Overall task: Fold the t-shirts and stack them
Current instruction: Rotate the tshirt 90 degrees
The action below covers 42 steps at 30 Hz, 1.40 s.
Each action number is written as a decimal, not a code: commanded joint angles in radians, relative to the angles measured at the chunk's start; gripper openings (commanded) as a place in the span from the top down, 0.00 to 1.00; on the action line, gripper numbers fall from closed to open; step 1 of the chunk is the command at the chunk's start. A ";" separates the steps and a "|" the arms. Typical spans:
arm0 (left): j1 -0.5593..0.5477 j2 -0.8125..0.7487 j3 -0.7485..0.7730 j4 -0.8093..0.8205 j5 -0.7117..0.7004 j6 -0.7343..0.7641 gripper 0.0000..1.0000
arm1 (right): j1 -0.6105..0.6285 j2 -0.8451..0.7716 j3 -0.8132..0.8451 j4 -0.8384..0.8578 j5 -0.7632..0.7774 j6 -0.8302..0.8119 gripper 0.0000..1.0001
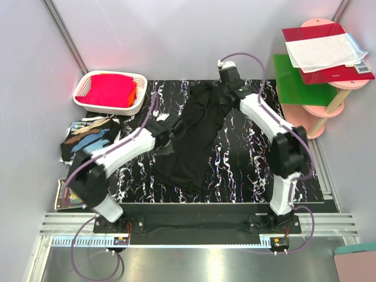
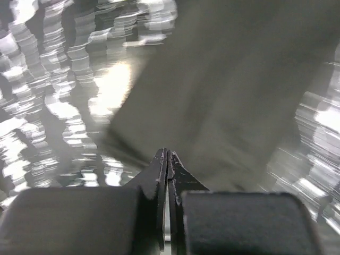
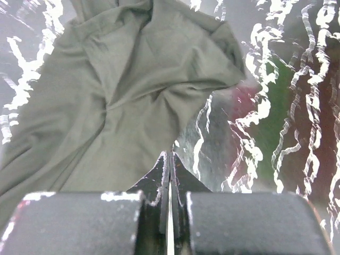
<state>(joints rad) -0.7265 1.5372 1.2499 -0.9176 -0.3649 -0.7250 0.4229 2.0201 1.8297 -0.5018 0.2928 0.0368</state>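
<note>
The black marbled worktop (image 1: pixel 247 170) fills the middle of the room's view, and one black t-shirt (image 1: pixel 191 147) lies loosely across it, rumpled, running from the far edge down toward the near one. Both arms reach in over it: the left arm (image 1: pixel 126 150) crosses the shirt's left edge, the right arm (image 1: pixel 261 117) hangs over its far right corner, so parts of the cloth are hidden.

Off to the right stands a pink stand (image 1: pixel 311 120) carrying a green board (image 1: pixel 294 79) and a red folder (image 1: pixel 320 75) with a paper on top. At the far left a white basket (image 1: pixel 138 97) holds red cloth (image 1: pixel 110 89). Just in front of it lies a second t-shirt (image 1: pixel 88 136), its blue and tan print up — partly under the left arm.

The right claw (image 3: pixel 169 155) is pressed together, empty, its tips at the shirt's edge. The left claw (image 2: pixel 168 154) is pressed together too, right by the cloth — that view is blurred, so I cannot say whether it touches.
</note>
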 commanded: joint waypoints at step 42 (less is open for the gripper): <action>-0.356 0.000 -0.041 -0.155 -0.075 -0.234 0.01 | 0.001 -0.610 -0.688 0.040 -0.428 0.304 0.34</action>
<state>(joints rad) -1.0782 1.6917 1.2011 -1.0676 -0.3298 -0.8948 0.4229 1.4868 1.2060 -0.4614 0.0586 0.2512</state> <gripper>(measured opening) 0.987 0.645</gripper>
